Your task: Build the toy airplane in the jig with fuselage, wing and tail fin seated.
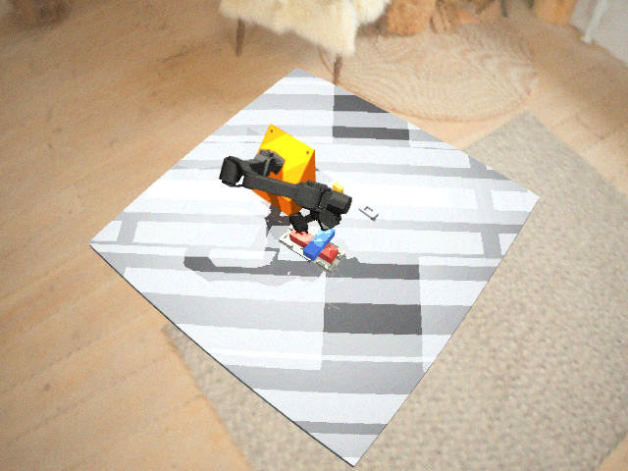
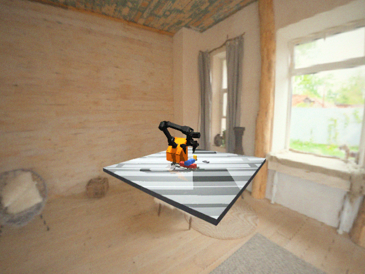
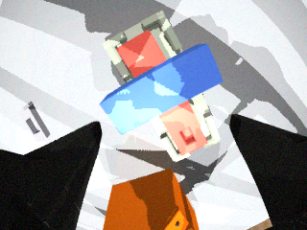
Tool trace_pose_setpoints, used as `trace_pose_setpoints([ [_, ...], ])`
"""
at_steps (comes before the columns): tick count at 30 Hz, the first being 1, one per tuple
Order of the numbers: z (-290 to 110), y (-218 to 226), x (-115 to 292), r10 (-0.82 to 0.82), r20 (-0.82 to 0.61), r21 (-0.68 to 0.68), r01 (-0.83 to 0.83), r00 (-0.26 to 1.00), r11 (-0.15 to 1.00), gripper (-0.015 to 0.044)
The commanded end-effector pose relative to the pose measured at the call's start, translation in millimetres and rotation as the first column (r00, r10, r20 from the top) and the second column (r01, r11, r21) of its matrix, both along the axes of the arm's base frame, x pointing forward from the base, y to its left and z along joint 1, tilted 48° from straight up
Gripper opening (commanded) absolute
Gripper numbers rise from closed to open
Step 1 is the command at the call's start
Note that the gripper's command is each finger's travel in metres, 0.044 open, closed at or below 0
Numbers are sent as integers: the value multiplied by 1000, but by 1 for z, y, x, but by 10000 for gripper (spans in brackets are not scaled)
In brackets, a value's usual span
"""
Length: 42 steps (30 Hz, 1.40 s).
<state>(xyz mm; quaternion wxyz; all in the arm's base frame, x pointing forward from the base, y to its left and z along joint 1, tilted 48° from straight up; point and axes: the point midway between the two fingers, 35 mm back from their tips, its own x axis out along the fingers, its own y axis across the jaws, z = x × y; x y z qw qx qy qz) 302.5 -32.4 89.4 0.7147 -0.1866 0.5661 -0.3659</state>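
No legible text, labels, brands, numbers or signs in any view. Orange base block [image 1: 285, 167], red fuselage [image 3: 142, 53], blue wing [image 3: 163, 87] and striped tabletop [image 1: 354, 304] all carry plain surfaces, no markings readable.

Home living room, rustic timber style. Plank walls [image 2: 82, 76] far behind jaws, wood floor [image 1: 76, 127] well below them. Patterned ceiling [image 2: 165, 11] overhead. Large window [image 2: 327, 88] off to one side, garden outside; grey curtains [image 2: 232, 91] past jaws at narrower window. Round woven rug [image 1: 445, 76] and grey carpet [image 1: 532, 329] on floor beneath striped table top [image 1: 354, 329]. Fleece-draped chair [image 1: 304, 20] beyond table; cushioned round chair [image 2: 20, 194] near wall.
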Motion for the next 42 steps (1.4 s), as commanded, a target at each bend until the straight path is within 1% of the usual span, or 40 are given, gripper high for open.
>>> trace_pose_setpoints([
  [1,-1,0,2,202,-221,0,-207,954,978,440],
  [9,-1,0,2,202,-221,0,-207,954,978,440],
  [12,-10,10,0,208,-220,14,-211,953,977,440],
  [15,-37,39,-7,222,-221,53,-215,950,975,440],
  [17,-60,64,-17,227,-227,81,-214,947,973,440],
  [20,-84,88,-32,228,-234,97,-211,945,973,440],
  [24,-133,129,-69,223,-235,77,-210,946,975,440],
  [28,-175,151,-115,209,-226,28,-208,952,978,440],
  [30,-181,153,-123,206,-222,17,-208,953,978,440],
  [35,-182,152,-123,206,-223,17,-208,953,978,440],
  [40,-216,116,-118,206,-222,15,-208,953,978,440],
  [42,-220,111,-118,205,-222,13,-208,953,978,440],
])
